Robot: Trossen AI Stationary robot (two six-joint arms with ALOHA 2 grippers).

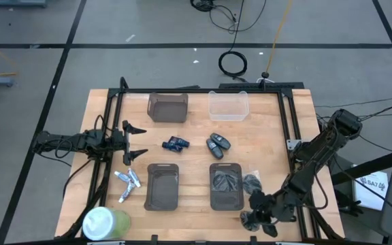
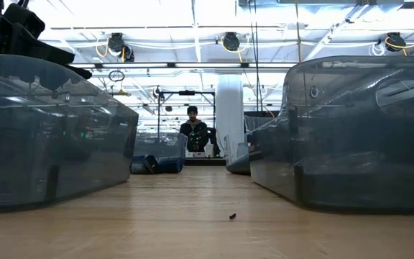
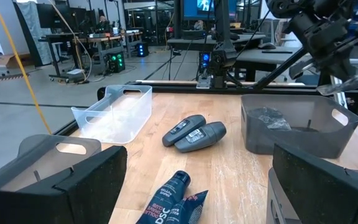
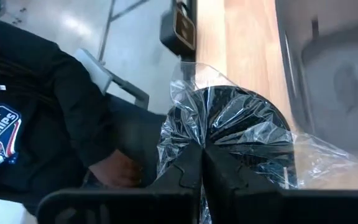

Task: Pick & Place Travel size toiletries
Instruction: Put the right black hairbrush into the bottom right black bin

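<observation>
The travel size toiletries (image 1: pixel 128 182), small white-and-silver tubes, lie loose on the table near its front left, and no gripper touches them. My left gripper (image 1: pixel 140 141) stands open and level at the table's left side, with nothing between its fingers (image 3: pixel 73 186). My right gripper (image 1: pixel 256 216) is at the table's near right edge, shut on a black round thing in clear plastic wrap (image 4: pixel 229 124). My right gripper pinches the clear plastic wrap (image 4: pixel 194 134) of the black round thing between its two shut fingers (image 4: pixel 182 171). The packet sits just past the fingertips, over the table's near right edge (image 1: pixel 250 219). The wrap is crinkled and bunched at the pinch.
Two dark trays (image 1: pixel 162 185) (image 1: pixel 226 185) stand near the front, the right one holding black items. A dark bin (image 1: pixel 167 107) and a clear bin (image 1: pixel 228 105) stand at the back. Between are blue tubes (image 1: pixel 175 143) and grey cases (image 1: pixel 218 144). A white-lidded cup (image 1: pixel 104 223) stands front left. A person (image 4: pixel 36 124) stands beside the table.
</observation>
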